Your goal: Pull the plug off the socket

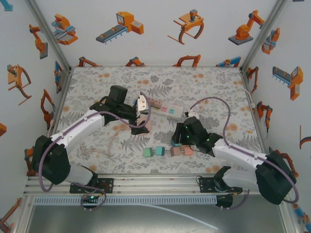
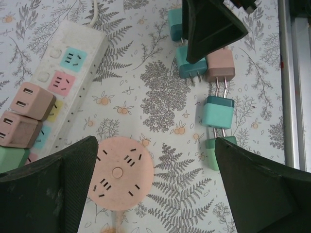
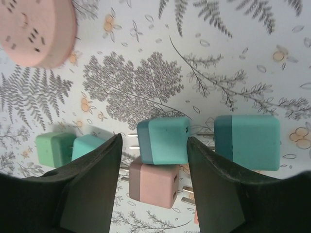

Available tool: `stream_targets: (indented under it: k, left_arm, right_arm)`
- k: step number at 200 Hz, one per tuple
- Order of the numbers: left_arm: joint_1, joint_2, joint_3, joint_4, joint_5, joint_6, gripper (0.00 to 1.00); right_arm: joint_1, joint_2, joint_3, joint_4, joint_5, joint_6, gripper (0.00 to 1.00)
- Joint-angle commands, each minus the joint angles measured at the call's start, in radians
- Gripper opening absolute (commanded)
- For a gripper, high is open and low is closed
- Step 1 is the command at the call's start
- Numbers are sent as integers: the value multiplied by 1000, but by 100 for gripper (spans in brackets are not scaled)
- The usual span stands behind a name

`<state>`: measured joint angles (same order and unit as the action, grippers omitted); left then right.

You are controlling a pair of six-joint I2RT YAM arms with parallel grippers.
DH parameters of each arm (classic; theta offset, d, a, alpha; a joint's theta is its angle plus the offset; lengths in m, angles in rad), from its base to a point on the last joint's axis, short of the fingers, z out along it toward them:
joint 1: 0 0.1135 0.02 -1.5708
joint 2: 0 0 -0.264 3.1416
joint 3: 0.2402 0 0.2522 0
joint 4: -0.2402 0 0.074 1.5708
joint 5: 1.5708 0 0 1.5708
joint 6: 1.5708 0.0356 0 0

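Fingers [image 3: 97,189] of the right gripper [image 3: 153,145] stand partly open above a teal cube plug [image 3: 167,138] lying loose on the fern-print table [image 3: 146,73]. It touches a dusty-pink cube plug [image 3: 154,183] beside it; both fingers are still clear of the teal plug, so there's no squeeze. Across the way the left gripper [image 2: 155,150] hangs spread wide, nothing between its fingers [image 2: 63,179], above a round pink socket disc [image 2: 119,172], and just beside that the white power strip [image 2: 87,53] has two brownish-pink cube plugs [image 2: 30,101] seated in its sockets, a green plug [image 2: 9,158] next to them.
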<state>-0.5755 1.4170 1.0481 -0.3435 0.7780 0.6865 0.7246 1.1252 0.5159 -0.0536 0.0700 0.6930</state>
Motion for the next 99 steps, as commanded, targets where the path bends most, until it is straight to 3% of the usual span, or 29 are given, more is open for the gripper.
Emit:
stream_targets:
  k: [1,42,73,99]
  left_arm:
    - [-4,1,19,54,-34,-53,99]
    - [-3,-18,-24,223,-164,-194,99]
    - [4,-16,-62,394,-431,-387,98]
    - [39,17,-44,414,-632,-589,98]
  right_arm:
    - [7,-49,72,-18,46,-79,53]
    - [7,-79,154,102,86,-390,53]
    - [7,-25,136,376,48,-752,53]
    - [7,73,168,494,-30,-1034,57]
